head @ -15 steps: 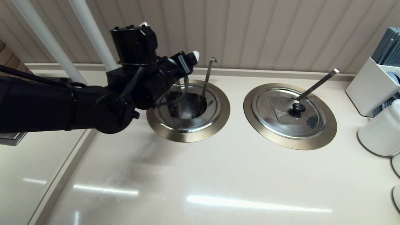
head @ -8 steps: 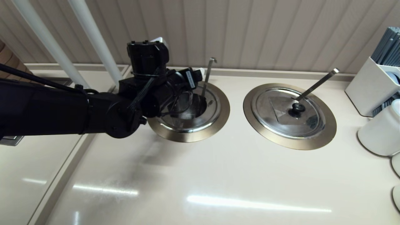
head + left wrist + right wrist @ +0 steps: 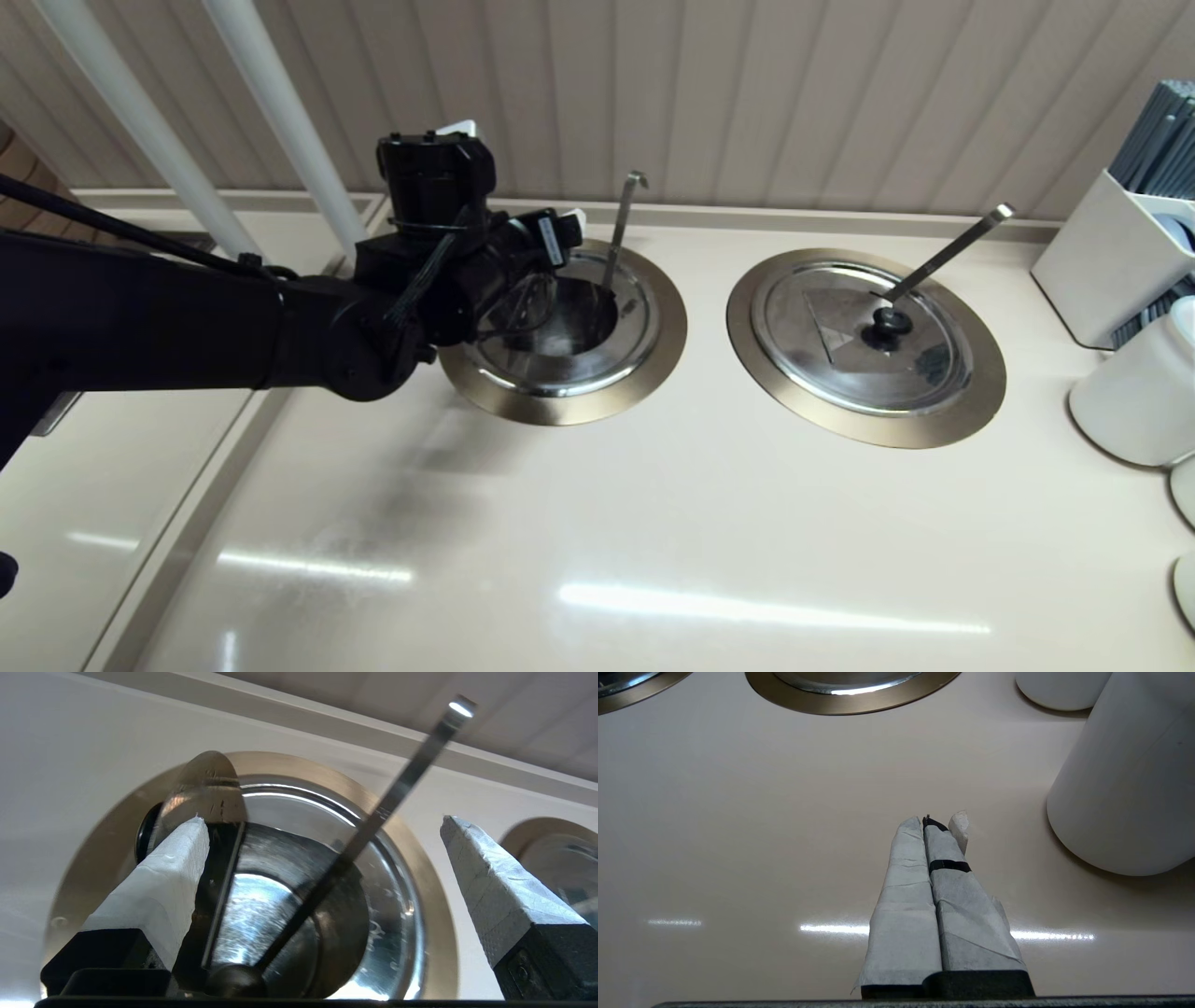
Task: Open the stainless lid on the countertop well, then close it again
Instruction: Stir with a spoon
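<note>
The stainless lid (image 3: 597,350), its flap standing open, lies on the left well, whose bronze collar (image 3: 658,359) rings it. The well's open mouth shows as a dark patch. The hook-tipped ladle handle (image 3: 621,219) rises out of the open mouth and crosses the left wrist view (image 3: 397,793). My left gripper (image 3: 551,247) hangs low over the lid's left half, open (image 3: 324,821). Its taped fingers (image 3: 173,877) stand wide apart. The black dome knob (image 3: 233,980) sits on the raised flap behind the left finger, untouched. My right gripper (image 3: 934,821) is shut and empty over bare counter.
To the right is the twin lid (image 3: 840,364) with its ring knob (image 3: 889,325) and a straight ladle handle (image 3: 948,252). A white box of dark sticks (image 3: 1111,261) and a white canister (image 3: 1134,392) crowd the right edge; the canister (image 3: 1125,779) is close to my right gripper.
My left arm has come down a little, bringing the open gripper lower over the lid. The lid and right arm have not moved.
</note>
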Tool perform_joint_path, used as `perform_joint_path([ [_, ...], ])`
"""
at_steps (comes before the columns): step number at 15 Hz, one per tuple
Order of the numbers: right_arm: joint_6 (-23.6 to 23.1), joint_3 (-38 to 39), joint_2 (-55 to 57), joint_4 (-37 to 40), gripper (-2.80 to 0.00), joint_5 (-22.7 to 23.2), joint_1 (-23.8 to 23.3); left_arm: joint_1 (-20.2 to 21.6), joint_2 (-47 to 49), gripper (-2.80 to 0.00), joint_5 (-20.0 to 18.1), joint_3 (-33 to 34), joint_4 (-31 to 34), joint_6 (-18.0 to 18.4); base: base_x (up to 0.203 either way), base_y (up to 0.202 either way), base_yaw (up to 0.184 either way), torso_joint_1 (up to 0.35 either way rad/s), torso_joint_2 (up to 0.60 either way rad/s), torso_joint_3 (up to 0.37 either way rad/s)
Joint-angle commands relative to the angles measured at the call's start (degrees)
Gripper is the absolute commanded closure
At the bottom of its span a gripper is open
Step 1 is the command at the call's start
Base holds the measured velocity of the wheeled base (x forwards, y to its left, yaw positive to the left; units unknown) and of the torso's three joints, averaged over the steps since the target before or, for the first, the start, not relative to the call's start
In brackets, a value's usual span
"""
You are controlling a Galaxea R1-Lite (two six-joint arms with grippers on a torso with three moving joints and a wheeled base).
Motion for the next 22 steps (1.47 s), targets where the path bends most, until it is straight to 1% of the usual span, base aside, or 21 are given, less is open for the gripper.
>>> perform_joint_path([
  [1, 0.0, 0.3, 0.0, 0.0, 0.0, 0.0, 0.0, 0.2, 0.6, -2.8, 1.3, -0.6, -0.5, 0.2, 0.0, 0.0, 0.0, 0.0, 0.0, 0.0],
  [6, 0.0, 0.3, 0.0, 0.0, 0.0, 0.0, 0.0, 0.1, 0.3, -2.8, 0.7, -0.2, -0.2, 0.4, 0.0, 0.0, 0.0, 0.0, 0.0, 0.0],
  [7, 0.0, 0.3, 0.0, 0.0, 0.0, 0.1, 0.0, 0.1, 0.4, -2.8, 0.2, 0.1, 0.0, 1.4, 0.0, 0.0, 0.0, 0.0, 0.0, 0.0],
  [9, 0.0, 0.3, 0.0, 0.0, 0.0, 0.0, 0.0, 0.1, 1.0, -2.8, -0.1, 1.6, -0.4, 7.5, 0.0, 0.0, 0.0, 0.0, 0.0, 0.0],
  [10, 0.0, 0.3, 0.0, 0.0, 0.0, 0.1, 0.0, 0.0, 1.3, -2.8, -0.4, 3.1, -0.5, 9.6, 0.0, 0.0, 0.0, 0.0, 0.0, 0.0],
  [12, 0.0, 0.3, 0.0, 0.0, 0.0, 0.0, 0.0, -0.3, 2.7, -2.8, -2.3, 3.5, -1.1, 10.1, 0.0, 0.0, 0.0, 0.0, 0.0, 0.0],
  [14, 0.0, 0.3, 0.0, 0.0, 0.0, 0.0, 0.0, -0.5, 4.5, -2.8, -2.7, 4.0, -3.6, 10.2, 0.0, 0.0, 0.0, 0.0, 0.0, 0.0],
  [17, 0.0, 0.3, 0.0, 0.0, 0.0, 0.1, 0.0, -1.9, 9.4, -2.8, -2.7, 3.4, -13.2, 10.2, 0.0, 0.0, 0.0, 0.0, 0.0, 0.0],
  [18, 0.0, 0.3, 0.0, 0.0, 0.0, 0.0, 0.0, -2.3, 11.1, -2.8, -2.7, 2.5, -13.9, 10.1, 0.0, 0.0, 0.0, 0.0, 0.0, 0.0],
  [20, 0.0, 0.3, 0.0, 0.0, 0.0, 0.0, 0.0, -2.6, 13.5, -2.8, -2.7, -1.3, -13.8, 10.3, 0.0, 0.0, 0.0, 0.0, 0.0, 0.0],
  [22, 0.0, 0.3, 0.0, 0.0, 0.0, 0.0, 0.0, -2.8, 15.2, -2.8, -3.0, -4.4, -11.7, 10.5, 0.0, 0.0, 0.0, 0.0, 0.0, 0.0],
])
